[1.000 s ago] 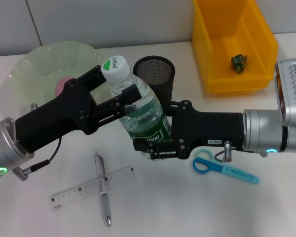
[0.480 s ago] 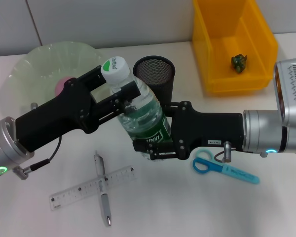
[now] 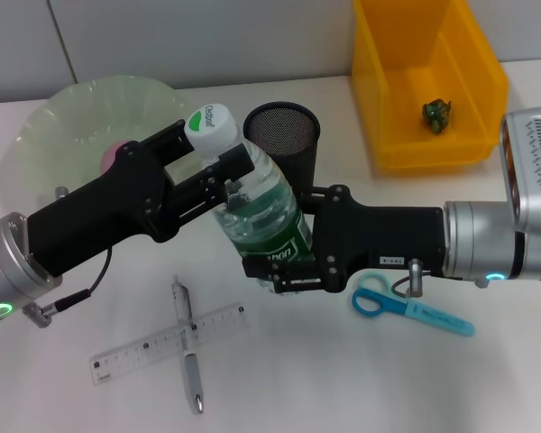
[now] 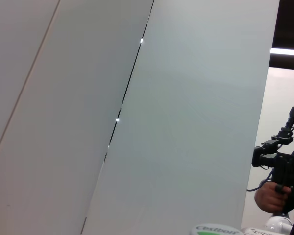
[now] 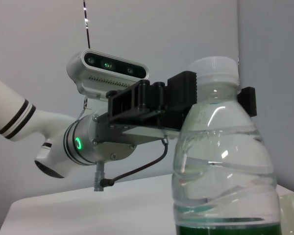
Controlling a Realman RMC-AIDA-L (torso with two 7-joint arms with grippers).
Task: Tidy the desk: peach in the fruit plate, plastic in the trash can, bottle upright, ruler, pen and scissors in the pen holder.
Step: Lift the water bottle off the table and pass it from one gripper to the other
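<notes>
I've got both the left gripper (image 3: pixel 218 183) and the right gripper (image 3: pixel 284 271) clamped on the clear green-labelled bottle (image 3: pixel 257 212), upright beside the black mesh pen holder (image 3: pixel 284 135); pink peach (image 3: pixel 115 155) plated, clear ruler (image 3: pixel 167 343), silver pen (image 3: pixel 187 347), blue scissors (image 3: pixel 406 307) left on the counter (image 3: pixel 361 379).

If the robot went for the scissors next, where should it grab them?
Probably across the covered blade, coming straight down from above. The scissors lie flat on the desk, so only a top approach fits, and the straight blade part is narrower than the looped handles. The right gripper, now on the bottle, is nearest.
</notes>
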